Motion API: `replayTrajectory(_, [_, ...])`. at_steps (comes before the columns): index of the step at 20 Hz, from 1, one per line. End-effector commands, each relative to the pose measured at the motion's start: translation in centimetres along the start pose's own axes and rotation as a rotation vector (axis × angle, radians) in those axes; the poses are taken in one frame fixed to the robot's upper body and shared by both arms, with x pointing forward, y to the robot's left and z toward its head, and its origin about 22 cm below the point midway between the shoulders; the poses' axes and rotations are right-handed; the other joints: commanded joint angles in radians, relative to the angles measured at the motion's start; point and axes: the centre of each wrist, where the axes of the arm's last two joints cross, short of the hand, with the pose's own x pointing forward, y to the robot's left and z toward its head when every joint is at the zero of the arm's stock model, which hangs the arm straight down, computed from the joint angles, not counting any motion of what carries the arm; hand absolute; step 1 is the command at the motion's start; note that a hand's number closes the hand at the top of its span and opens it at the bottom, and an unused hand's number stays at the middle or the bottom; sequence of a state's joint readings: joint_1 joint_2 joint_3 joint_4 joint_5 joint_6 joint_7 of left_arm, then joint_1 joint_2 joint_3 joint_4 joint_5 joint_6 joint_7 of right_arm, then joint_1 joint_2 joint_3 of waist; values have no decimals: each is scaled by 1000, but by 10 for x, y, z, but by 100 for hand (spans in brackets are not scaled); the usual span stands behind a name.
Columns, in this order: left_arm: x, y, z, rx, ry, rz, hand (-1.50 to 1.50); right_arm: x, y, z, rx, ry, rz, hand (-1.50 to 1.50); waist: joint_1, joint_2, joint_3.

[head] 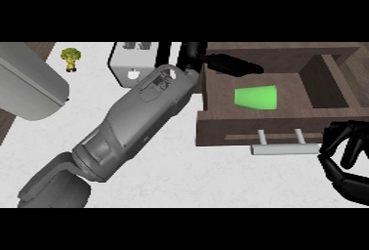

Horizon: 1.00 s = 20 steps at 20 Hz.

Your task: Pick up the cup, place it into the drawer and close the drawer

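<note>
The green cup (pixel 256 96) lies on its side inside the open brown drawer (pixel 216 128), in its left compartment. My left forearm reaches diagonally up from the lower left. My left hand (pixel 218 61) hovers over the drawer's back left corner, above and left of the cup, with its fingers straight and holding nothing. The drawer's grey bar handle (pixel 284 149) sticks out toward me. My right hand (pixel 344 152) sits just right of the handle's end with its fingers relaxed and spread, gripping nothing.
A white toaster-like appliance (pixel 132 66) stands left of the drawer, partly behind my left arm. A small green broccoli (pixel 70 58) lies at the back left. A large grey rounded object (pixel 29 88) fills the left side. A divider splits off the drawer's right compartment (pixel 333 83).
</note>
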<state>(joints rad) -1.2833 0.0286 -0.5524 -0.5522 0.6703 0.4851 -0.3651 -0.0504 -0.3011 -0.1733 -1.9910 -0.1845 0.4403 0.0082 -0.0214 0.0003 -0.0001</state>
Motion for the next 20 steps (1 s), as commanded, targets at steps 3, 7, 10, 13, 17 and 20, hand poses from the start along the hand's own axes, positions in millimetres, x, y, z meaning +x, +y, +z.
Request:
replayTrajectory(3, [17, 35, -12, 58, 1, 65, -150, 12, 12, -3, 48, 60, 178, 150, 23, -4, 0])
replayTrajectory(7, [0, 58, 9, 68, 28, 68, -150, -6, 26, -1, 76, 126, 246, 150, 42, -4, 0])
replayTrajectory(10, [6, 84, 15, 96, 30, 68, -150, 3, 37, -4, 17, 137, 294, 150, 38, -6, 0])
replayTrajectory(13, [3, 123, 28, 105, 12, 66, -150, -10, 28, -19, 26, 152, 354, 150, 46, -3, 0])
replayTrajectory(17, [0, 129, 50, 128, 33, 110, -150, -39, 61, -32, 93, 156, 440, 150, 54, -4, 0])
replayTrajectory(20, [-2, 148, 68, 114, 39, 112, -150, -52, 39, -39, 150, 212, 578, 150, 71, -4, 0])
